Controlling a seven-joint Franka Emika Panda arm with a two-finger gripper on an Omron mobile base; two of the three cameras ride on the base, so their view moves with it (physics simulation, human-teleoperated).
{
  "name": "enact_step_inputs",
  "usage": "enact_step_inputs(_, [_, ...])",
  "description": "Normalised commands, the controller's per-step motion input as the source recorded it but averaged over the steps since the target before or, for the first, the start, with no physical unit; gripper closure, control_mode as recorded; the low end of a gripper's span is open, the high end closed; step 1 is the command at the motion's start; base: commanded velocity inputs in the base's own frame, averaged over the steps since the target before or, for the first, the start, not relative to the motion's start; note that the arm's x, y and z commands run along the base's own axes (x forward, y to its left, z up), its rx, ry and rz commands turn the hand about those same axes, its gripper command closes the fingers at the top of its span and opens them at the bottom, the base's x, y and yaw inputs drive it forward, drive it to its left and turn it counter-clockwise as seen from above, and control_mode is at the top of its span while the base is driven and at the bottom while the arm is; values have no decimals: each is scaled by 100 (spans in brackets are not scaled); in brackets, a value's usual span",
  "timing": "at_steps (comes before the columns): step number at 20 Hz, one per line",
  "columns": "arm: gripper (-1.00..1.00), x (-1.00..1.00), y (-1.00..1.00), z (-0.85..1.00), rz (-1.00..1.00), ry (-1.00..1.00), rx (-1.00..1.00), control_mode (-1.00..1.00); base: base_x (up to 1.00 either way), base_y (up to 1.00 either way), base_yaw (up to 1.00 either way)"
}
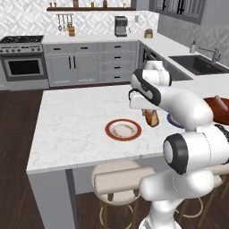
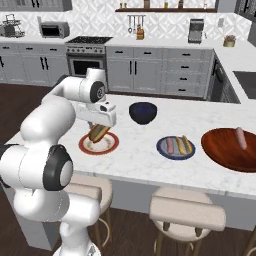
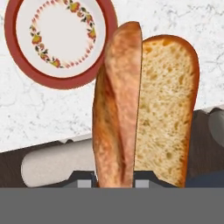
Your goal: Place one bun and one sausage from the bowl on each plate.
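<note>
While the bun (image 3: 144,109) hangs pinched in the gripper (image 3: 114,180), its long axis runs straight out along the fingers, split face showing pale crumb on one side and brown crust on the other. The jaws are pressed tight on its near end, so the bun sticks out ahead of the hand like a baton. And here is the relation that matters: the white plate with the orange-red rim (image 3: 61,39) lies ahead of the gripper and off to one side in the hand view, not yet under the bun's tip. From the right base view the bun (image 2: 98,133) dangles just above that plate (image 2: 111,145) on the bench (image 2: 140,150). Further out, the slate-blue plate (image 2: 162,148) already carries its pair, and the reddish-brown bowl (image 2: 222,150) beyond holds one sausage (image 2: 241,138). I judge a short shift toward the plate's centre, then a lowering.
</note>
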Motion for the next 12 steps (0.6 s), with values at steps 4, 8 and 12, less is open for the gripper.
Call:
enact_step_inputs(4, [100,0,0,0,0,0,0,100,40,6,1])
enact_step_inputs(8, [100,0,0,0,0,0,0,100,53,2,2])
enact_step_inputs(12, [100,63,9,-1,0,0,0,-100,17,2,0])
